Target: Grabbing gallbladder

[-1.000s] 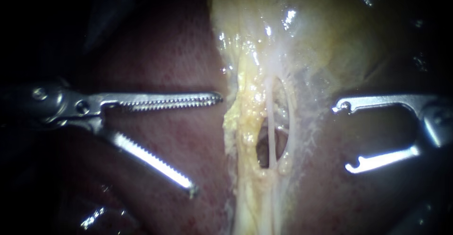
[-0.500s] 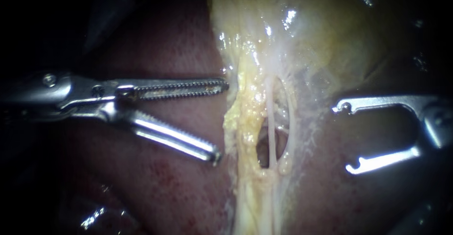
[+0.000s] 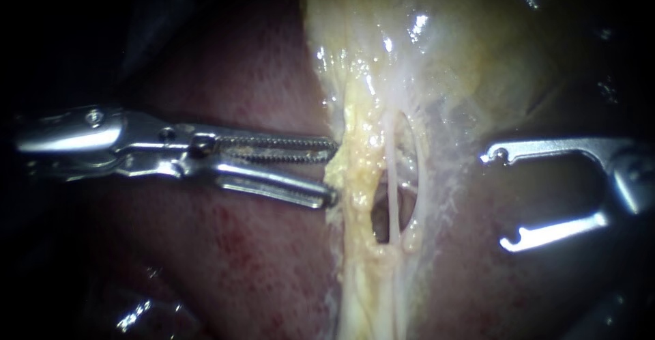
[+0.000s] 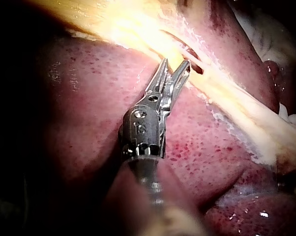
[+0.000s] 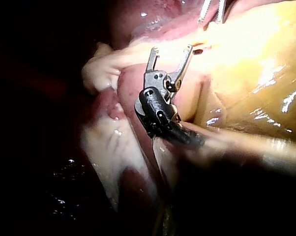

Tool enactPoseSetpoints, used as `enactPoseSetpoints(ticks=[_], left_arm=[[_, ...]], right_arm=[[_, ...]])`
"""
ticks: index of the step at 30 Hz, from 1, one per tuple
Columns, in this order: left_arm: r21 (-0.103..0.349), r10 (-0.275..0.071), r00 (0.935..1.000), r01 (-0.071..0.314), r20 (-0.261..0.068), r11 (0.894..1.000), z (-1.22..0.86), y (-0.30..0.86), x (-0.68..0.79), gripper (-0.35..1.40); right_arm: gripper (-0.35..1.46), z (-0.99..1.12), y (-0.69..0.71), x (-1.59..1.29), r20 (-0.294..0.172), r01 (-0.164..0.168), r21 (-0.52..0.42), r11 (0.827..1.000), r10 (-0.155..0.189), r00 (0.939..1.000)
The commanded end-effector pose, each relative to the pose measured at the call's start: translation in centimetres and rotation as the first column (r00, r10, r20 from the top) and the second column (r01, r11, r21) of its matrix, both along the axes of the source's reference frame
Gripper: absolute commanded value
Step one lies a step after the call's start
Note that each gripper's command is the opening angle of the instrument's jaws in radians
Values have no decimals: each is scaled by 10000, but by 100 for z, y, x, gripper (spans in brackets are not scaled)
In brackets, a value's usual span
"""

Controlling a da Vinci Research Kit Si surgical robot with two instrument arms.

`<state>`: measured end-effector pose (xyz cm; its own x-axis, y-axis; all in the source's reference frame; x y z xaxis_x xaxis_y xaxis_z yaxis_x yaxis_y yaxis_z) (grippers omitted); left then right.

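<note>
The left instrument (image 4: 175, 63) is seen over the liver (image 4: 89, 98), its hand narrowly parted, a slim gap shown between the jaws. The tips are laid against the edge of a pale yellow tissue band (image 4: 123, 22).

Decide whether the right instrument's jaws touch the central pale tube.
Apart. In the endoscope view the right instrument, jaws open, sits clear of the tube, with bare tissue between.
</note>
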<state>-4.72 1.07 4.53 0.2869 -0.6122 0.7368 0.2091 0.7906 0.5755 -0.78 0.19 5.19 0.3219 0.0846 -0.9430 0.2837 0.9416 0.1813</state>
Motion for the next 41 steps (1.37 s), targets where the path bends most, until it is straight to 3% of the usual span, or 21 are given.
enactPoseSetpoints(ticks=[1, 9, 15, 41], left_arm=[[38, -27, 10000, 27, -10, 10000, 0, 1, -2, 15], [184, -250, 9996, 252, -110, 9995, 5, 8, -14, 2], [441, -413, 9986, 427, -328, 9981, 8, 10, -12, -35], [712, -646, 9967, 679, -486, 9951, 7, 8, -8, -35]], right_arm=[[59, 0, 0, 0, 1, -1, 0, 10000, 1, 10000], [59, 1, 0, 0, 19, -18, 52, 10000, 18, 10000], [59, 1, 0, 0, 19, -18, 52, 10000, 18, 10000], [59, 1, 0, 0, 19, -19, 49, 10000, 19, 10000]])
